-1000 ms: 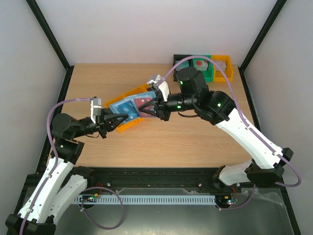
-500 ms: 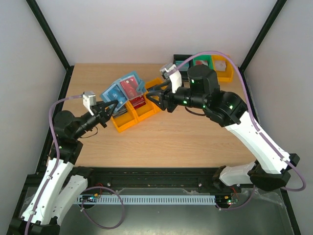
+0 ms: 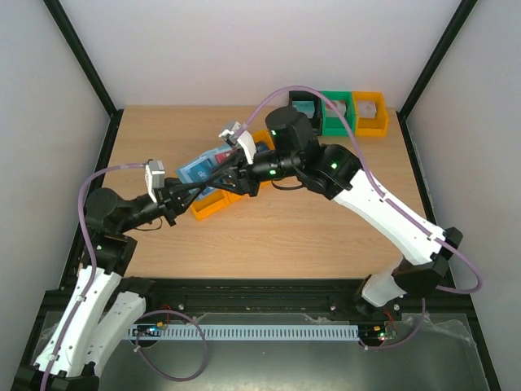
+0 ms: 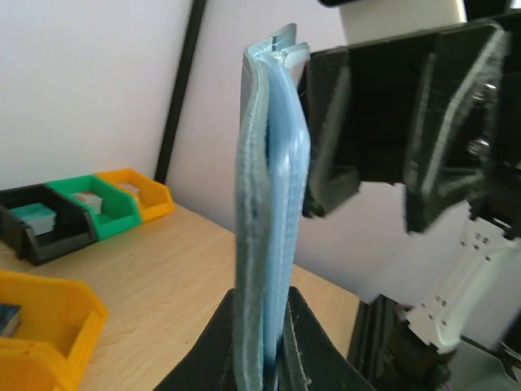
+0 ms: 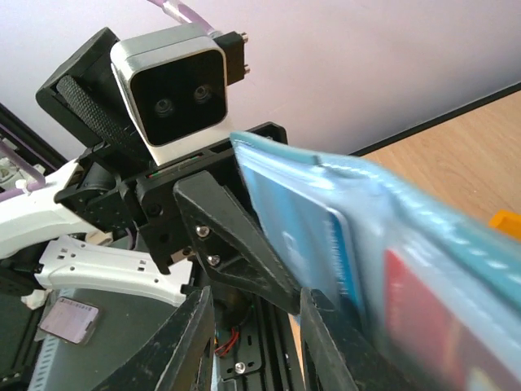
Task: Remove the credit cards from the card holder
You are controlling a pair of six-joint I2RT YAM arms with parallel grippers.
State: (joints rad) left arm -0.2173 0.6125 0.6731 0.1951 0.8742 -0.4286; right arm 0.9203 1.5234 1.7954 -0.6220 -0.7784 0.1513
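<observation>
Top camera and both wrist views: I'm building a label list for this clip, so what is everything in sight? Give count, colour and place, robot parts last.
card holder: one, light blue, held off the table by the left gripper
red card: one, red, in a holder pocket
blue card: one, blue, in the pocket beside it
orange bin row: one joined row, orange, mid-table, partly hidden by the arms
black bin, green bin, far orange bin: one each, side by side at the far right of the table
table: one, light wood
left gripper: black, shut on the card holder
right gripper: black, jaws apart, beside the holder, facing the left gripper
</observation>
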